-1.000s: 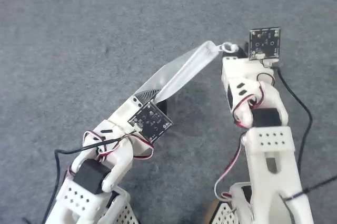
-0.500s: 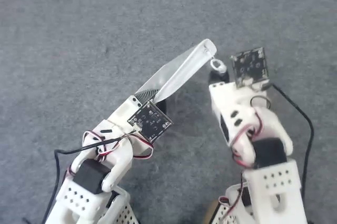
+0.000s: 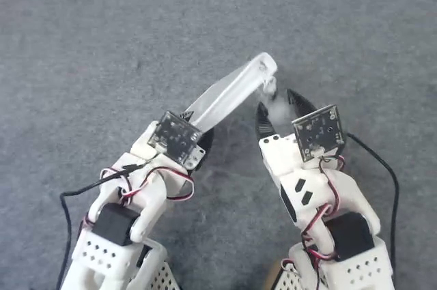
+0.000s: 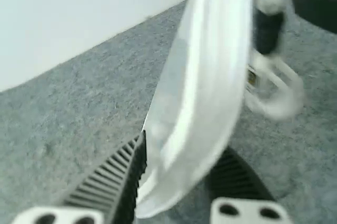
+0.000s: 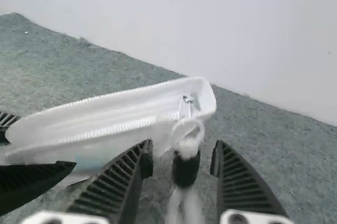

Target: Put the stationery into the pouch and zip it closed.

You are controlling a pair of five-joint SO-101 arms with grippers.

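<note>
- The pouch (image 3: pixel 229 95) is off the worktop. One end is loosely between the left hand's opening fingers, and the other reaches to just ahead of the right hand (image 3: pixel 280 109).
- The zip pull (image 5: pixel 185 129) dangles from that far end between the right hand's fingers, which stand open on either side of it and grip nothing.
- The slider looks to sit at the end of the zip, so we judge the closing done or nearly so. We cannot tell whether the last teeth have met.
- To finish well, we would close on the pull near the slider, not on the loose bead. We would then draw straight along the zip line, away from the left hand, which must grip firmly for tension.
- The pouch is thin, soft and translucent white, with a ribbed zip tape along its top edge.
- The pull is a pale ring with a dark bead, free to swing.
- The worktop (image 3: pixel 102 51) is grey, matt and felt-like.
</note>
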